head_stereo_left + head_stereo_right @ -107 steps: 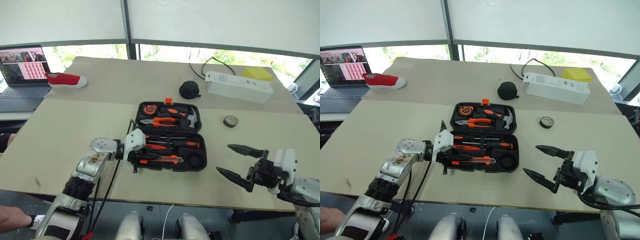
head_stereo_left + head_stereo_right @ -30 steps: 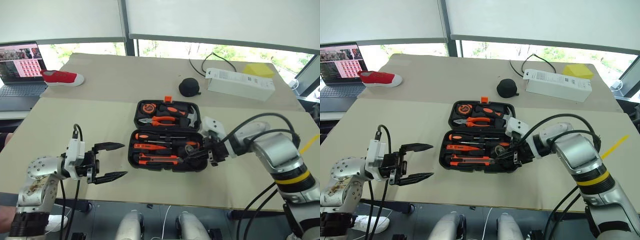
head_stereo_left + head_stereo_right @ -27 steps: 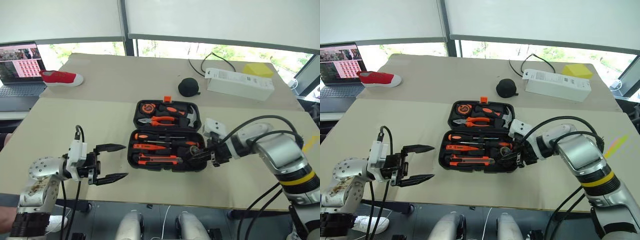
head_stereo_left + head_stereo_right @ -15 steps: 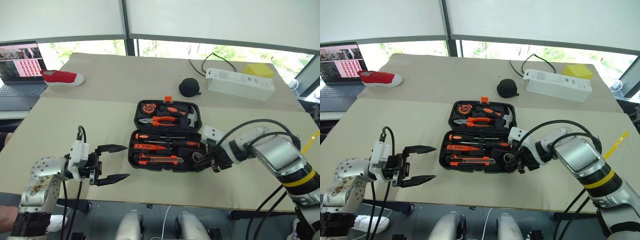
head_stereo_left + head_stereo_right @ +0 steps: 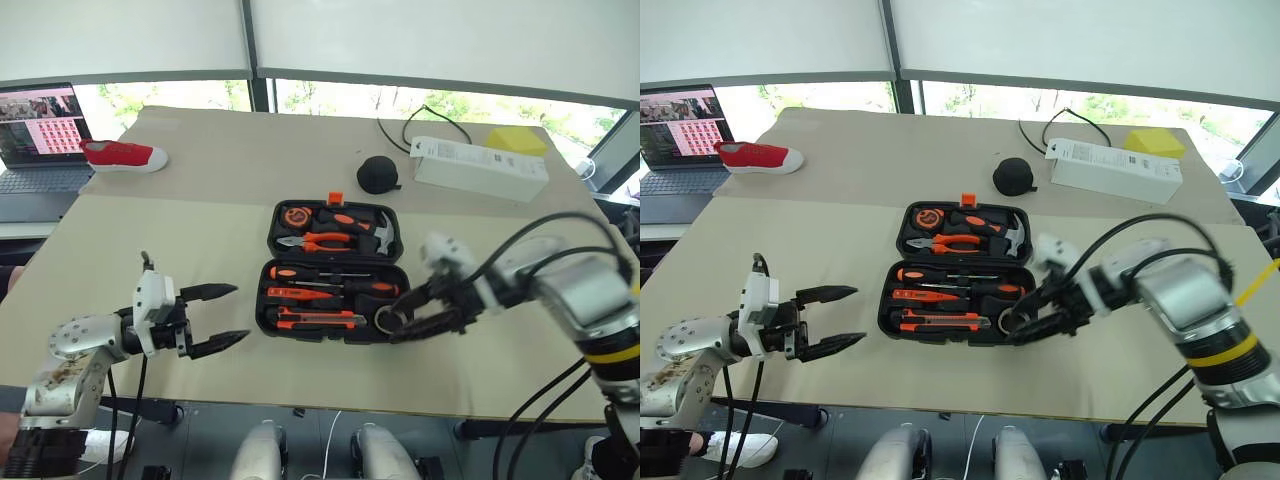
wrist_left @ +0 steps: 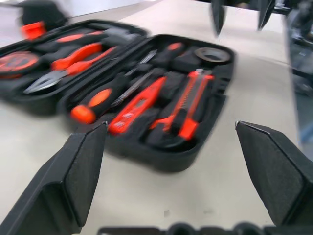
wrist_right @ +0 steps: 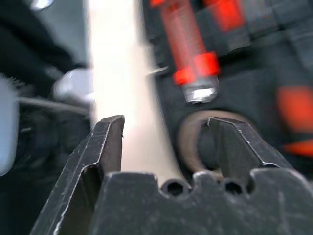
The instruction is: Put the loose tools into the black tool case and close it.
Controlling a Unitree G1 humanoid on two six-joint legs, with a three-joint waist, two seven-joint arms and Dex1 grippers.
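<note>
The black tool case [image 5: 335, 270] lies open mid-table, the tape roll [image 5: 388, 320] now in its near right corner. The right gripper [image 5: 402, 314], closed a second ago, has spread empty above it; the left gripper [image 5: 224, 317] hovers open beside the case.

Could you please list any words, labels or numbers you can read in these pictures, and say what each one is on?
None can be read.
White box: dark print along its top, too small to read.
Laptop: screen shows a grid of pink images, no legible text.
Black tool case: no readable marking.
</note>
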